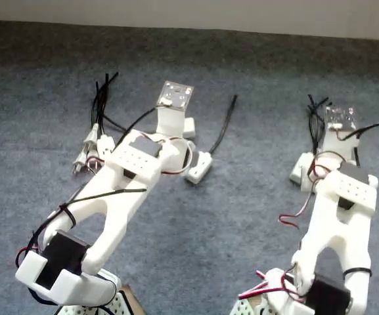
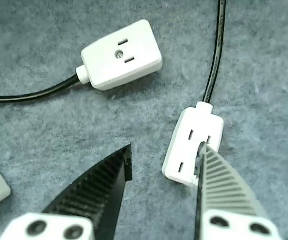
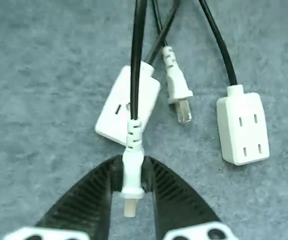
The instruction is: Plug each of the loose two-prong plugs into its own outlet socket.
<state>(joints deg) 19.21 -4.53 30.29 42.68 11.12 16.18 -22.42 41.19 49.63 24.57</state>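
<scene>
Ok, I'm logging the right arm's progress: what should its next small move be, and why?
Probably a slight lift. The right gripper is shut on the plug, whose cord lies across the near socket, with a second plug beside it. Lifting should clear that clutter before heading for the far socket, slots up. The held plug's prong end points away from both sockets, so turning would follow.

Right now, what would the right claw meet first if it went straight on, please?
Holding a plug, the right claw would likely first meet the white outlet socket lying under that plug's cord; depth is unclear.
</scene>
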